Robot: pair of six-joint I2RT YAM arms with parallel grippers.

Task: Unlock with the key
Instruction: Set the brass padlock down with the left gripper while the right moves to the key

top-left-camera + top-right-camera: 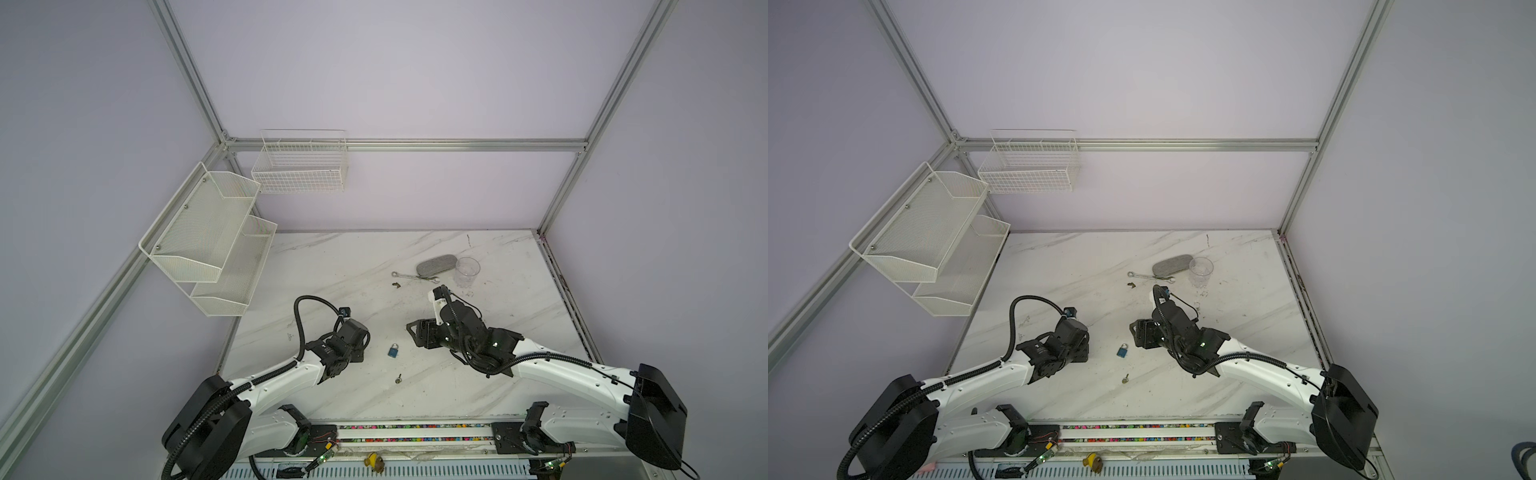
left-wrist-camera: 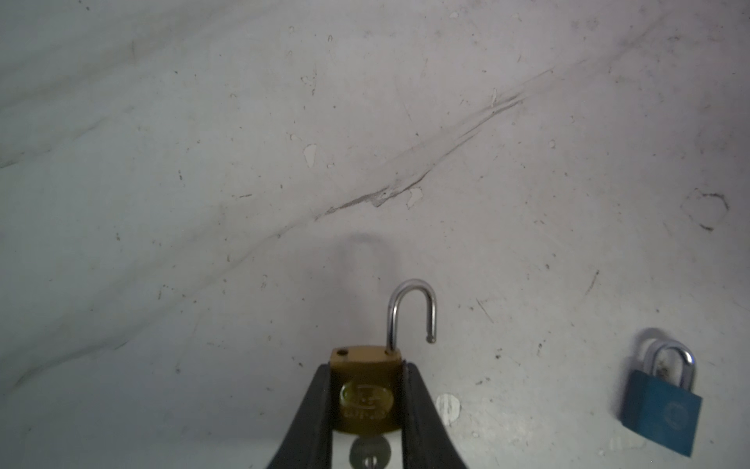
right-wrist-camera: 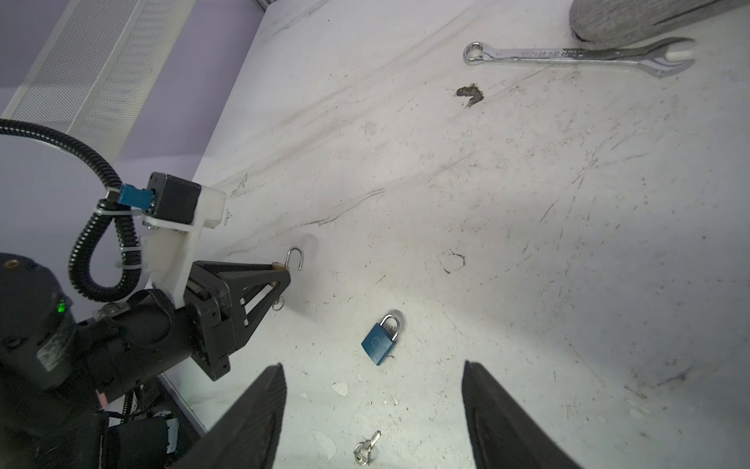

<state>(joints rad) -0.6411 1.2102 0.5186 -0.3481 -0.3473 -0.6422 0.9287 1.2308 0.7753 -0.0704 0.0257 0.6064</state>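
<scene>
While my left gripper (image 2: 367, 367) pinches the brass padlock (image 2: 365, 398), shackle (image 2: 391, 325) sprung, key (image 2: 369, 452) inserted, I should hold it level; right gripper (image 3: 371, 365) hangs spread, empty.

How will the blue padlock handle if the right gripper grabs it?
The blue padlock lies flat, so it probably won't roll and would likely slide on the smooth table. Its metal body looks rigid, probably heavy for its size. The closed shackle shouldn't flop.
</scene>
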